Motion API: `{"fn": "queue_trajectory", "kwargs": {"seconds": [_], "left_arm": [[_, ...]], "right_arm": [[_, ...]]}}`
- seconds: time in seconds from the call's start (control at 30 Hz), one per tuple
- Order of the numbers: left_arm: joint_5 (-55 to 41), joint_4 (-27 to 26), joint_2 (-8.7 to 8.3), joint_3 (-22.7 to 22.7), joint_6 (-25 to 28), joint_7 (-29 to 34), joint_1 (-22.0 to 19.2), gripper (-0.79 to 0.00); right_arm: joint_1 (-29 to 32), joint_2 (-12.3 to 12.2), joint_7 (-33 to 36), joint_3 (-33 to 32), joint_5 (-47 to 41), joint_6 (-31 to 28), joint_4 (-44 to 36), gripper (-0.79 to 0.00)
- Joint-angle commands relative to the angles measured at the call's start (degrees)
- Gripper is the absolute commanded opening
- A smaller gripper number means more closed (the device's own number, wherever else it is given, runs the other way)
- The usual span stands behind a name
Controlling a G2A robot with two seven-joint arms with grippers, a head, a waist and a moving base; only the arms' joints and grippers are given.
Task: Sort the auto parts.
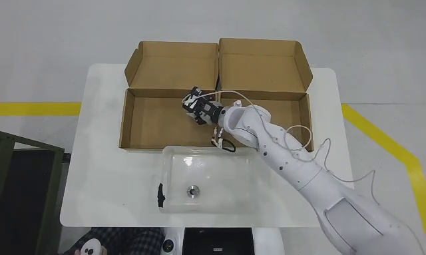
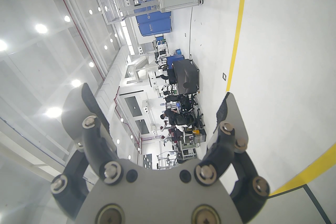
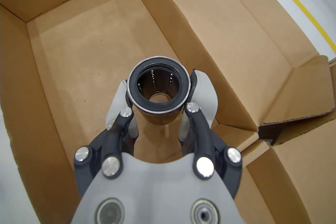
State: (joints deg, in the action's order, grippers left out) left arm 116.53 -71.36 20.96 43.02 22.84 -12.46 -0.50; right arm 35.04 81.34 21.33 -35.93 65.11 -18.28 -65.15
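Auto parts are seen in two places: a black cylindrical sleeve [image 3: 160, 114], hollow and rimmed with metal, is clamped between the two fingers of the right gripper [image 3: 158, 86], and a small round metal part [image 1: 193, 191] is lying on the floor of a clear plastic bin [image 1: 166, 182]. The sleeve is held with its open end towards the wrist camera, and rows of small bright balls can be made out inside its bore. It is suspended over the open cardboard box [image 3: 78, 38] seen on the left in the top view, near the wall shared with a second open box [image 1: 293, 115] set just beside it; whether the sleeve touches the box floor cannot be told. Both boxes are placed on the white table [image 1: 100, 155], behind the bin. A small black object [image 1: 160, 196] is seen at the bin's left edge. The left gripper [image 2: 157, 93] is spread wide with nothing between its fingers and is pointed out towards the hall.
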Motion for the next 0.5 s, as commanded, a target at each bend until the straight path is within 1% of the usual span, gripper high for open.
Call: {"fn": "queue_trajectory", "kwargs": {"seconds": [0.0, 0.03, 0.1, 0.13, 0.17, 0.2, 0.23, 0.47], "left_arm": [[0.0, 0.0, 0.0, 0.0, 0.0, 0.0, 0.0, 0.0], [0.0, 0.0, 0.0, 0.0, 0.0, 0.0, 0.0, 0.0], [0.0, 0.0, 0.0, 0.0, 0.0, 0.0, 0.0, 0.0], [0.0, 0.0, 0.0, 0.0, 0.0, 0.0, 0.0, 0.0], [0.0, 0.0, 0.0, 0.0, 0.0, 0.0, 0.0, 0.0], [0.0, 0.0, 0.0, 0.0, 0.0, 0.0, 0.0, 0.0], [0.0, 0.0, 0.0, 0.0, 0.0, 0.0, 0.0, 0.0], [0.0, 0.0, 0.0, 0.0, 0.0, 0.0, 0.0, 0.0]], "right_arm": [[-0.1, 0.3, -0.2, 0.1, 0.4, 0.0, 0.8, -0.643], [-0.1, 0.4, -0.3, 0.2, 0.6, 0.0, 1.2, -0.619], [-0.2, 0.7, -0.5, 0.2, 0.7, 0.1, 1.8, -0.542], [-0.2, 0.8, -0.5, 0.1, 0.9, 0.1, 2.0, -0.431], [-0.2, 0.9, -0.5, 0.1, 1.1, 0.2, 2.2, -0.265], [-0.2, 1.0, -0.6, 0.1, 1.3, 0.2, 2.3, -0.071], [-0.1, 1.1, -0.6, 0.0, 1.5, 0.3, 2.3, 0.0], [0.9, 0.8, -1.0, -1.7, 3.3, -0.3, -0.6, 0.0]]}}
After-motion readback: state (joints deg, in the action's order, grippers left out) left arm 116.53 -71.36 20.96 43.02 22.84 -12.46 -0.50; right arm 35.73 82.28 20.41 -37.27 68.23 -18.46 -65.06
